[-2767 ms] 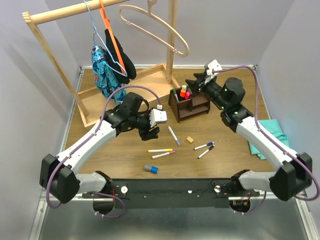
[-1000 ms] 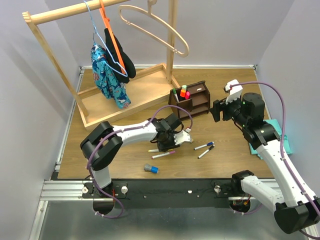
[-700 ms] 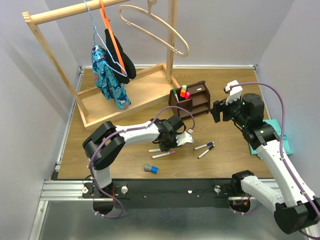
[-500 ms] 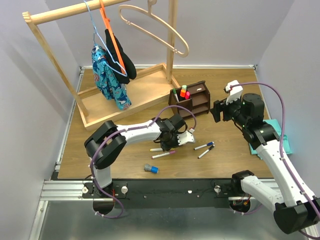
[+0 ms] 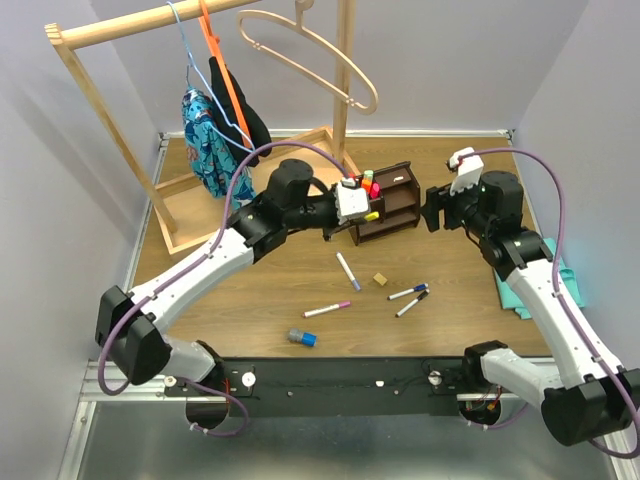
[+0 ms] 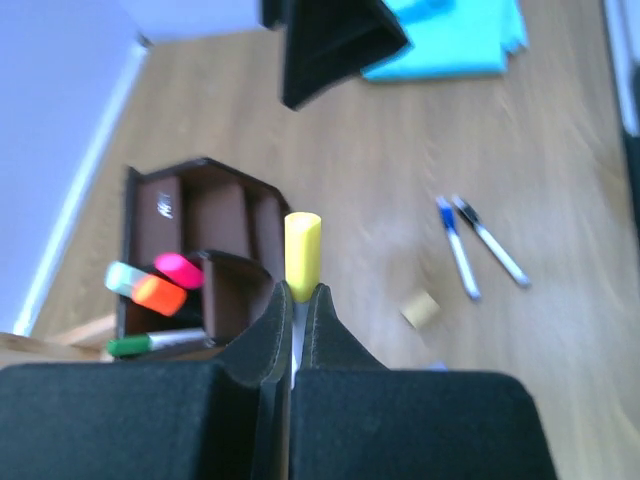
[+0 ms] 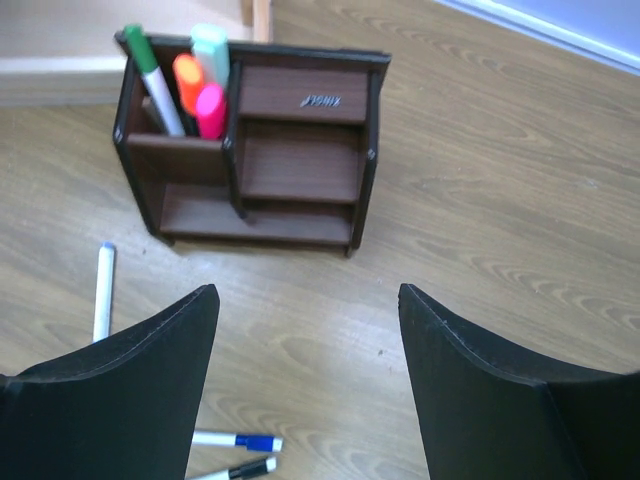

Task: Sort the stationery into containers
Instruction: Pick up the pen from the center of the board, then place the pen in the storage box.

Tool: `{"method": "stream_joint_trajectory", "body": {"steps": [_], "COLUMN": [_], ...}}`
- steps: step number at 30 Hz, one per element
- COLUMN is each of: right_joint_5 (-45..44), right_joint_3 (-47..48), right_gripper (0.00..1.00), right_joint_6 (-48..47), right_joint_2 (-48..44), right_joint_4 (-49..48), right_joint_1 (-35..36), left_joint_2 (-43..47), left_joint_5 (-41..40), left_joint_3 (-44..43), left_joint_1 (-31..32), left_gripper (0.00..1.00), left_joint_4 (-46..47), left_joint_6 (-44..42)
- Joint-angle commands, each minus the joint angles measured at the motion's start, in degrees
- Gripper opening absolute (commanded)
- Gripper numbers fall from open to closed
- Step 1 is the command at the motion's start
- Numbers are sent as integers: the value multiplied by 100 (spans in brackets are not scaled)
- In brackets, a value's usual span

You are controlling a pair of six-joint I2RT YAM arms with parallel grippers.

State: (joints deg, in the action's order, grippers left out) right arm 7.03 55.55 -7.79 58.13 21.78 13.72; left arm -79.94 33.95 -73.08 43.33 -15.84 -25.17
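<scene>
Left gripper (image 6: 297, 300) is shown clamped on a thin white marker with yellow cap (image 6: 302, 250), taken just below the cap; it is judged light, stiff, slippery; just beyond stands the dark brown wooden desk organiser (image 6: 215, 215); right gripper (image 7: 305, 300) is held apart, empty.

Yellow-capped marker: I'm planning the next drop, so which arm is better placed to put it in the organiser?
Left. The left arm has its jaws shut on the marker, right by the organiser. The right arm faces the organiser with open, empty jaws.
</scene>
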Motion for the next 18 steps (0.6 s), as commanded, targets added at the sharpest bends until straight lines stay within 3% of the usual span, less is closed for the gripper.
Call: {"method": "stream_joint_trajectory", "body": {"steps": [1, 3, 6, 18], "right_joint_5": [0, 114, 325, 510], "right_joint_3": [325, 395, 492, 712], "right_gripper": [79, 79, 79, 79], "right_joint_6": [357, 733, 1138, 929], "right_joint_2": [295, 471, 673, 717], "right_joint_4": [-411, -517, -517, 2], "right_joint_1": [-325, -720, -1326, -2118], "left_joint_2": [-372, -767, -1163, -1919], "left_joint_5": [33, -73, -214, -337], "left_joint_3": [1163, 1156, 857, 497], "left_joint_1": [-342, -483, -571, -958], "left_gripper": [0, 0, 0, 0], "left_joint_4": [3934, 4856, 5246, 5828], "left_joint_6": [1372, 1715, 1945, 2410]}}
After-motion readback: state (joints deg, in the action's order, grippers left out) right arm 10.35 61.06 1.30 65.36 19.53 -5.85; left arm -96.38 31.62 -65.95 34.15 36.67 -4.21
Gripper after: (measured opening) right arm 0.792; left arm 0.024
